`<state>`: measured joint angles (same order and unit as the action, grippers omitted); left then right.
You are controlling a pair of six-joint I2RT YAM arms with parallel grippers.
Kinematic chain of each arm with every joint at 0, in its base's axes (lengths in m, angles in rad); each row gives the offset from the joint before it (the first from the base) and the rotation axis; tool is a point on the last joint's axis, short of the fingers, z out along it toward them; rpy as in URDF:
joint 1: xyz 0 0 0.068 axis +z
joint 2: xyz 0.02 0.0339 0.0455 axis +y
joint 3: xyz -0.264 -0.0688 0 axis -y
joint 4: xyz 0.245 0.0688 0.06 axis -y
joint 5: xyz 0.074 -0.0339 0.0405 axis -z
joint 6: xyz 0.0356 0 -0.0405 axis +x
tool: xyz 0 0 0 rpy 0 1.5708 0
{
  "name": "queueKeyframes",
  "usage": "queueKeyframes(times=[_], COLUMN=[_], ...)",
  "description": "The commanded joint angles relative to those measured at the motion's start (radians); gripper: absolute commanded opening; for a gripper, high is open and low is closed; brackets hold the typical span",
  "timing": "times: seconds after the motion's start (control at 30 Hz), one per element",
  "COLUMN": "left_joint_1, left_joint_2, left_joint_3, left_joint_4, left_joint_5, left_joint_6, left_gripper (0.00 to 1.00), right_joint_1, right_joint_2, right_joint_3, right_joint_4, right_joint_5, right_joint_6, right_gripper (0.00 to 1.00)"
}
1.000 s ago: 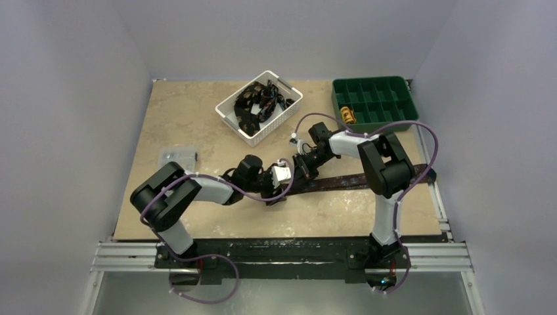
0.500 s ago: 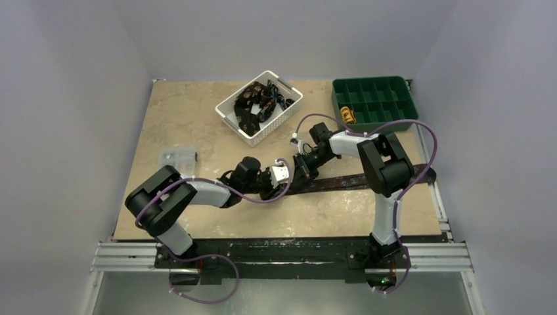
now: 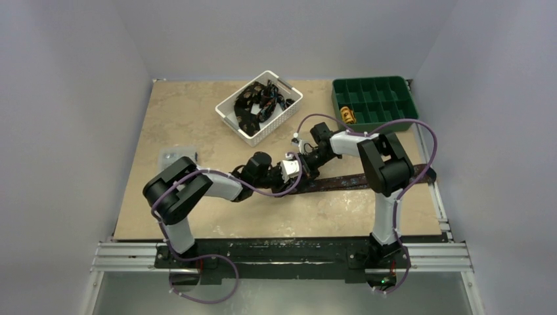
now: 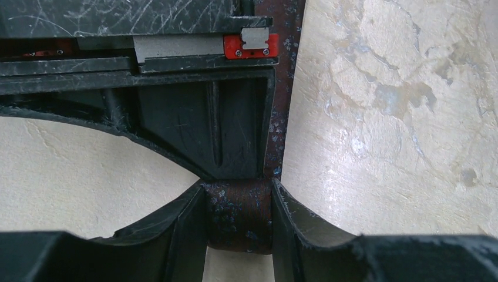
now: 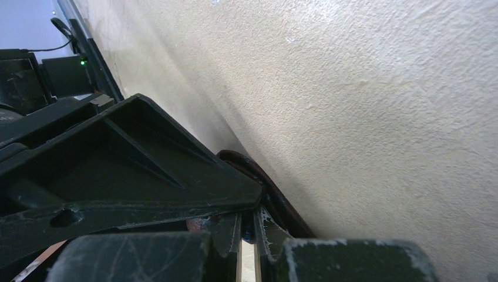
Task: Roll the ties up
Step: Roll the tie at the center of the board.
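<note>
Fabric sits pinched between the two fingers of the left gripper (image 4: 238, 202): a short folded or rolled part of a dark brown tie (image 3: 335, 183) with small bluish marks fills the narrow gap, and both fingers touch it, so the jaws stand partly closed on the cloth. From that bundle the rest of the tie runs as a flat strip across the beige table (image 3: 197, 210) toward the right edge, passing under the right arm. The right gripper (image 5: 249, 232) is down at the same end of the tie, just beside the left one, with its jaws drawn together to a thin slit. A curved dark edge of the tie lies against its fingertips, but whether any cloth is caught between them cannot be told. Farther back stands a white basket (image 3: 279, 119) holding a tangle of more dark ties (image 3: 259, 102). To its right is a green compartment tray (image 3: 374, 80) with one small yellow-orange object (image 3: 348, 116) in a near-left compartment. A small clear plastic piece (image 3: 177, 156) lies on the table's left side, well apart from both grippers.
</note>
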<state>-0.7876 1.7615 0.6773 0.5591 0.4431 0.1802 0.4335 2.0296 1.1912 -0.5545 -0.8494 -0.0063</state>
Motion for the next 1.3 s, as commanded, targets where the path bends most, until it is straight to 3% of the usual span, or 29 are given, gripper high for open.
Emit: queueKeyframes(times=[0.0,0.13,0.27,0.37,0.53,0.8,1.27], left_joint_1=[-0.008,-0.01,-0.011,-0.022,-0.025,-0.043,-0.052], left_joint_2=[0.077,0.088,0.087,0.109,0.13,0.166,0.185], left_joint_3=[0.0,-0.032,-0.009,0.063,0.116,0.152,0.172], left_joint_4=[0.069,0.008,-0.16,-0.32,-0.432,-0.503,-0.542], left_joint_5=[0.023,-0.002,-0.07,-0.154,-0.186,-0.194,-0.181], left_joint_6=[0.015,0.079,0.139,0.134,0.131,0.162,0.179], left_gripper=[0.37,0.34,0.3,0.29,0.3,0.3,0.3], right_joint_1=[0.022,0.024,0.024,0.022,0.014,-0.045,-0.098], right_joint_2=[0.074,0.065,0.033,0.011,0.001,-0.074,-0.173], right_joint_3=[-0.017,-0.016,-0.005,0.002,0.028,0.063,0.03], right_joint_4=[0.069,0.077,0.077,0.075,0.022,-0.083,-0.095], right_joint_5=[0.196,0.169,0.13,0.102,0.085,0.07,-0.043], right_joint_6=[-0.045,-0.04,-0.041,-0.041,-0.052,-0.116,-0.123], right_gripper=[0.0,0.0,0.0,0.04,0.12,0.32,0.35])
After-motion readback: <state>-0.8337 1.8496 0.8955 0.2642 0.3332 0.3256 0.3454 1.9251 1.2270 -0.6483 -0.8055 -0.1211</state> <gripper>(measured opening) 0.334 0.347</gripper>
